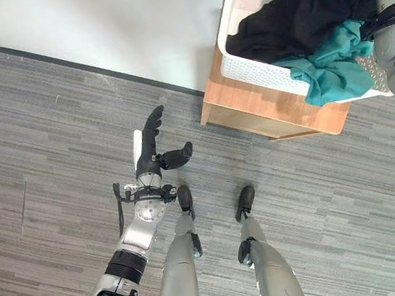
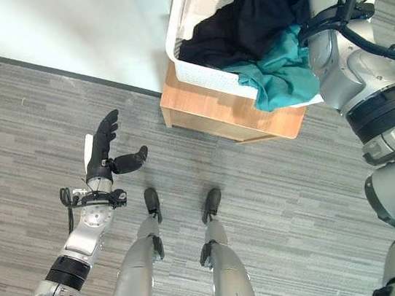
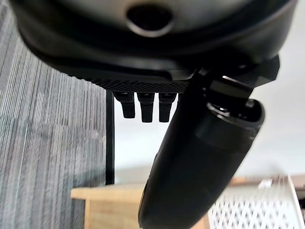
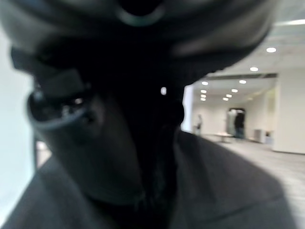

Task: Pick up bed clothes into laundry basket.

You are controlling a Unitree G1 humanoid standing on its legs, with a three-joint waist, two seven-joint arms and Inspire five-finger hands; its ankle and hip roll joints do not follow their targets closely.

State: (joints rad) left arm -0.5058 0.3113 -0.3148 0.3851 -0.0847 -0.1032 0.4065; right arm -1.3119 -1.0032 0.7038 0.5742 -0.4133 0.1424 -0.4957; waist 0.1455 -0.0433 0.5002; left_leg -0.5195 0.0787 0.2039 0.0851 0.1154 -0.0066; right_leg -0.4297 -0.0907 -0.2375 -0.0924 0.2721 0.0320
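Observation:
A white perforated laundry basket (image 2: 201,66) stands on a low wooden stand (image 2: 223,118). A black garment (image 2: 239,24) is heaped in it and rises up toward my right arm. A teal garment (image 2: 283,77) hangs over the basket's near rim. My right hand (image 4: 66,138) is up at the basket, pressed close against the black cloth (image 4: 228,191), and its grip is hidden. My left hand (image 1: 150,151) hovers open over the floor, well left of the stand, holding nothing. Its thumb (image 3: 200,157) sticks out to the side.
Grey plank flooring (image 1: 49,139) spreads around the stand. A white wall with a dark baseboard (image 1: 83,65) runs behind it. The left wrist view catches the corner of the stand (image 3: 105,210) and the basket (image 3: 257,210).

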